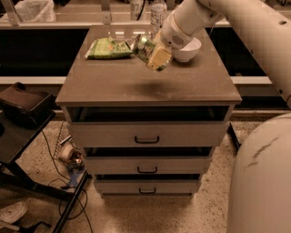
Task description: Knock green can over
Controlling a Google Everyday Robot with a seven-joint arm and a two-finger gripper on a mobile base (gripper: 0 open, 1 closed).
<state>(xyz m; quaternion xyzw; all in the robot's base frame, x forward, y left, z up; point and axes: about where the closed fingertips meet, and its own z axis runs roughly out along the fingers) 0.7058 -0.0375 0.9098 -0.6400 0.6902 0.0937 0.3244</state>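
Observation:
The green can (142, 46) is tilted on its side in the air, above the front half of the brown cabinet top (113, 84). Its shadow falls on the top below it. My gripper (154, 54) reaches in from the upper right on the white arm and is shut on the can, with a yellowish finger pad (160, 59) against the can's lower right side. The can's top end points to the left, towards the snack bag.
A flat green snack bag (108, 48) lies at the back left of the top. A white bowl (190, 50) sits behind the gripper and a clear bottle (158, 12) at the back edge. Black equipment (22, 102) stands left; my white body (263, 182) fills the lower right.

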